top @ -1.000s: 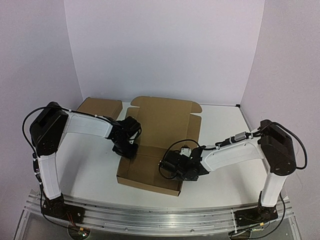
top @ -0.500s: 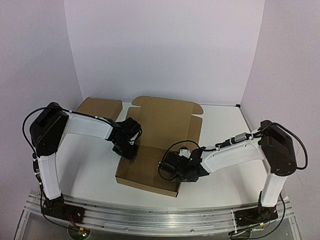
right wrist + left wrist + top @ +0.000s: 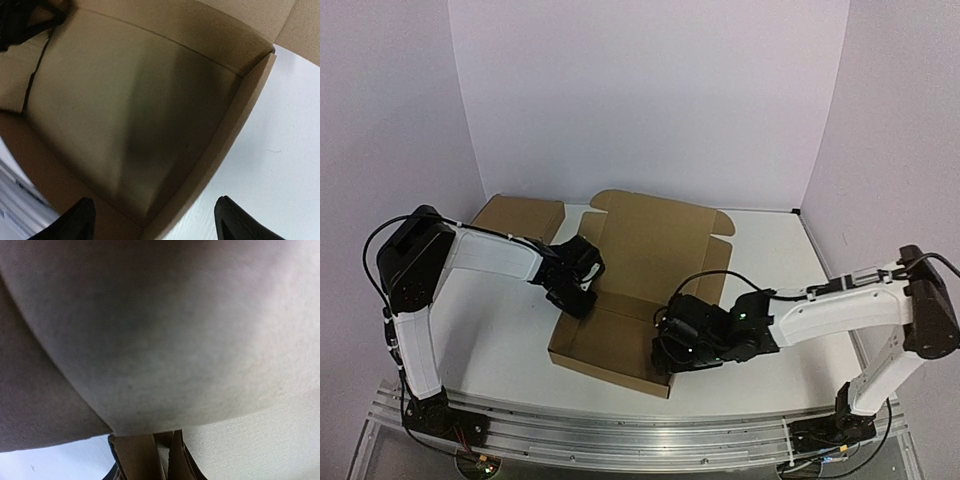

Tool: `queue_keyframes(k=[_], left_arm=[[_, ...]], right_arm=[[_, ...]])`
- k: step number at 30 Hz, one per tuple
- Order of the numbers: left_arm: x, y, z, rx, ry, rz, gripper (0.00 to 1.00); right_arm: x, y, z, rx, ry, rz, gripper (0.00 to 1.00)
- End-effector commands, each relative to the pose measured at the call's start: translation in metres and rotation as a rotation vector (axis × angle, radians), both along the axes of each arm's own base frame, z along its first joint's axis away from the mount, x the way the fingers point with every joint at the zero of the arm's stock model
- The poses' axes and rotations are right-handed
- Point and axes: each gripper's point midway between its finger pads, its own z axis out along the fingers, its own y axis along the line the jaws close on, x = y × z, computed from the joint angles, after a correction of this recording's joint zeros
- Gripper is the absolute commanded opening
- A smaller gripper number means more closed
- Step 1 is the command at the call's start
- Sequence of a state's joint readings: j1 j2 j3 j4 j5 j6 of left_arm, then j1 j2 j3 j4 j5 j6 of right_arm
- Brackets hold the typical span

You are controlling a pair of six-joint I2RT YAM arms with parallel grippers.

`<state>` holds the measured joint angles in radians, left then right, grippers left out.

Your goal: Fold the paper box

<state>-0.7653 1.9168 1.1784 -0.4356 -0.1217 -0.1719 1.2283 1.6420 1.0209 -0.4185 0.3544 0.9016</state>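
We see the plain brown die-cut cardboard paper box (image 3: 608, 338) lying in the middle of the white table (image 3: 500, 320), between the two arms. Its shallow tray sits nearest the arm bases, turned slightly askew. Its broad round-cornered lid panel (image 3: 655, 235) lies open and stretches away toward the back wall.

The left gripper (image 3: 575, 293) sits at the tray's left wall, near the far left corner. In the left wrist view, blurred cardboard fills almost the whole picture. At the bottom edge we make out a narrow strip of cardboard wall (image 3: 145, 460) with dark finger edges tight on either side, so we read these fingers as closed on the box wall.

The right gripper (image 3: 668, 352) hangs over the tray's right wall, near the front right corner. In its wrist view the two black fingertips (image 3: 82, 220) stand wide apart with nothing between them but the wall below, so this gripper is open and holds nothing. The tray's floor and upright right wall show clearly there.

A second shallow brown cardboard box (image 3: 520, 213) rests at the far left, behind the left arm and apart from the mailer.
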Motion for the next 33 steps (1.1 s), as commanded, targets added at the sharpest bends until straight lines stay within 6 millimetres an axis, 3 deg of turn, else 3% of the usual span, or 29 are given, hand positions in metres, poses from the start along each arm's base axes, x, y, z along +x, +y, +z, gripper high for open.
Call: queue_keyframes(k=[1, 3, 5, 8, 10, 12, 17, 21, 27, 30, 33], left_arm=[[0.001, 0.003, 0.003, 0.015, -0.043, -0.075, 0.00], [0.000, 0.000, 0.006, 0.006, -0.051, -0.105, 0.00], [-0.003, -0.003, 0.007, 0.001, -0.052, -0.143, 0.00], [-0.010, -0.012, 0.009, -0.013, -0.056, -0.236, 0.00], [-0.019, -0.022, 0.011, -0.021, -0.065, -0.326, 0.00], [-0.028, -0.033, 0.014, -0.045, -0.072, -0.429, 0.01], [-0.042, -0.045, 0.017, -0.053, -0.093, -0.609, 0.02], [-0.047, -0.047, 0.021, -0.045, -0.124, -0.689, 0.02], [-0.057, -0.047, 0.017, -0.048, -0.093, -0.718, 0.02], [-0.057, -0.050, 0.020, -0.067, -0.088, -0.710, 0.05], [-0.060, -0.056, 0.027, -0.102, -0.077, -0.716, 0.17]], right_arm=[[-0.043, -0.008, 0.042, 0.107, 0.099, 0.230, 0.87], [-0.056, -0.013, 0.078, 0.190, 0.090, 0.309, 0.88], [-0.054, -0.022, 0.123, 0.262, 0.031, 0.347, 0.90], [-0.007, -0.051, 0.180, 0.280, -0.056, 0.256, 0.94], [0.029, -0.072, 0.199, 0.219, -0.050, 0.218, 0.95], [0.067, -0.080, 0.225, 0.193, -0.058, 0.207, 0.97], [0.145, -0.083, 0.216, 0.163, -0.017, 0.286, 0.98], [0.162, -0.072, 0.196, 0.199, 0.030, 0.394, 0.98], [0.165, -0.034, 0.202, 0.384, 0.069, 0.560, 0.93], [0.161, -0.028, 0.186, 0.418, 0.135, 0.579, 0.74], [0.155, -0.026, 0.175, 0.439, 0.180, 0.593, 0.39]])
